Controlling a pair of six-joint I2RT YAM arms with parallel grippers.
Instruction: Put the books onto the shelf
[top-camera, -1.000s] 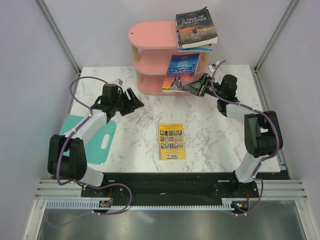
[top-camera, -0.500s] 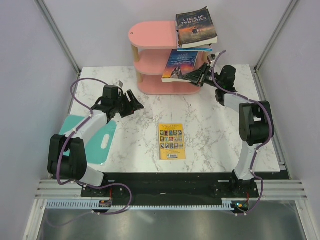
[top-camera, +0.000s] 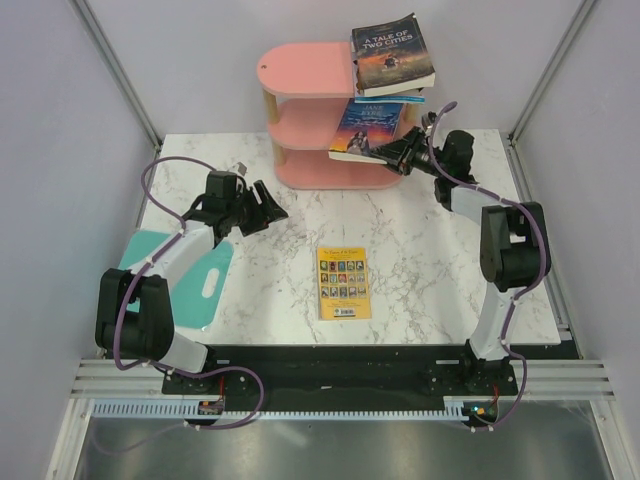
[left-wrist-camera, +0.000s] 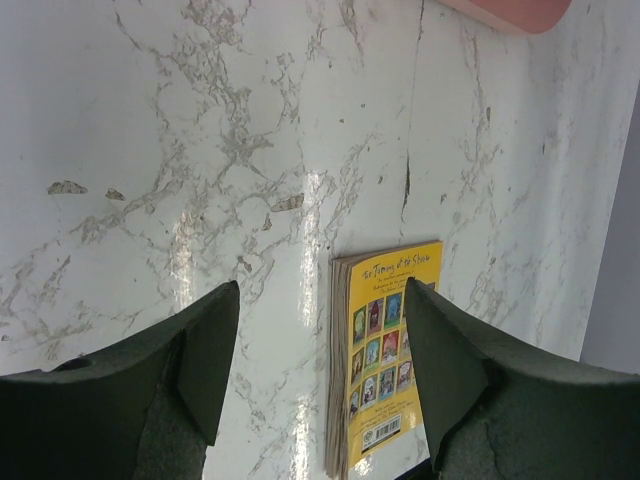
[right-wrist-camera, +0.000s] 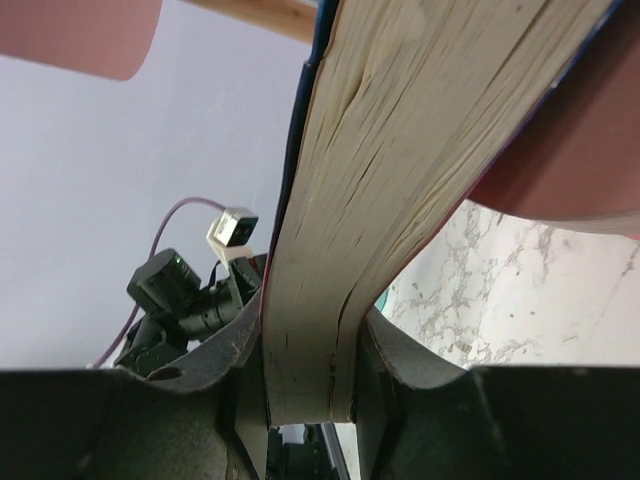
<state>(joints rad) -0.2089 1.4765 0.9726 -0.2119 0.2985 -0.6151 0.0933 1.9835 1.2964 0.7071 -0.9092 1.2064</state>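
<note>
The pink three-tier shelf stands at the back of the table. On the right end of its top board lies the dark "A Tale of Two Cities", with a thinner book's edge showing beneath it. My right gripper is shut on the blue "Jane Eyre", which is tilted at the middle tier. The right wrist view shows its page edge clamped in that gripper, between pink boards. A yellow book lies flat at the table's centre. My left gripper hovers open and empty.
A flat teal board with a handle hole lies at the table's left edge, partly under the left arm. Grey walls and metal frame posts close in the table at the back and sides.
The right gripper has moved the blue book level and turned it a little, toward the shelf's middle tier. The left arm has barely moved.
</note>
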